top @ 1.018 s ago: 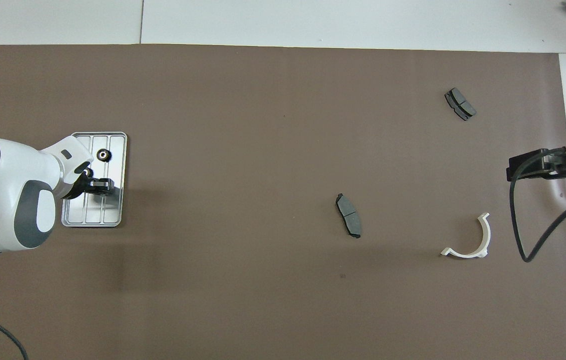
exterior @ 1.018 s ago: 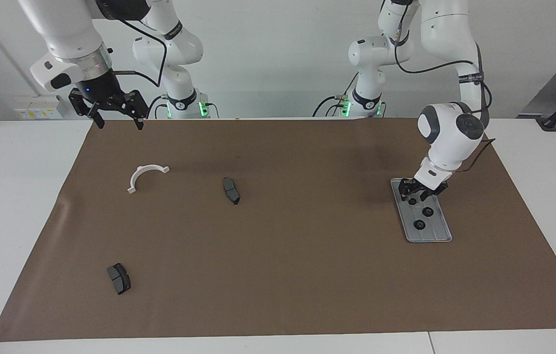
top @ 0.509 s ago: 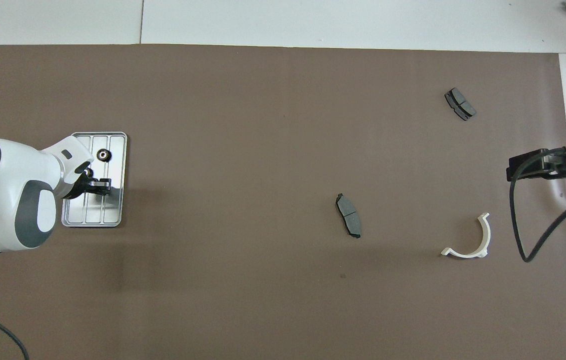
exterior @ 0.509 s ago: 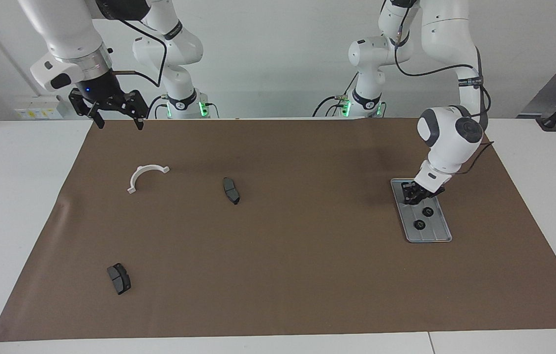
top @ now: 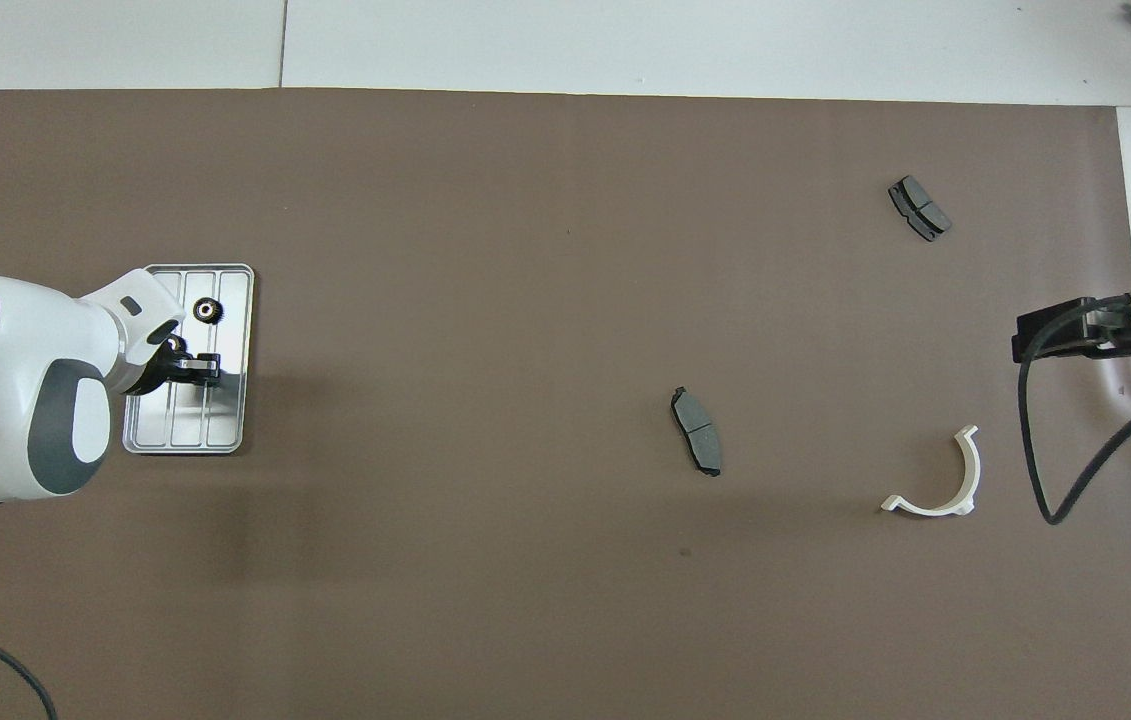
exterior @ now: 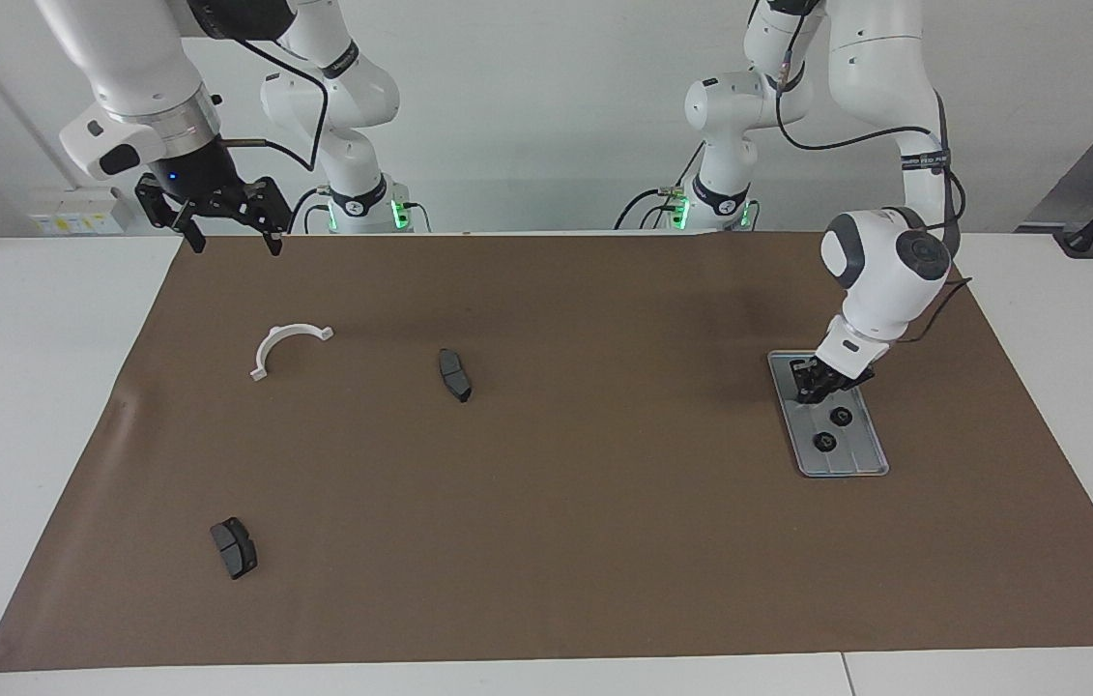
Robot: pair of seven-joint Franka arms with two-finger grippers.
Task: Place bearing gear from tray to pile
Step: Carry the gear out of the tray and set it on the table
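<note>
The silver grooved tray (exterior: 857, 460) (top: 187, 428) lies on the brown mat toward the left arm's end. Two small black bearing gears (exterior: 840, 417) (exterior: 825, 443) rest loose in it. My left gripper (exterior: 811, 389) (top: 201, 368) is down in the tray's end nearest the robots, shut on a third bearing gear that its fingers mostly hide. The pile is a loose scatter toward the right arm's end: a white half-ring bracket (exterior: 287, 345) (top: 947, 486) and two dark brake pads (exterior: 455, 375) (exterior: 234, 547). My right gripper (exterior: 227, 228) (top: 1029, 340) waits open in the air, over the mat's right end.
The brown mat (exterior: 556, 541) covers most of the white table. A black cable (top: 1075, 470) hangs from the right arm above the mat near the bracket. A wide stretch of bare mat separates the tray from the scattered parts.
My left gripper's fingers have closed around the gear nearest the robots in the tray, and its wrist has shifted slightly. The right arm has not moved.
</note>
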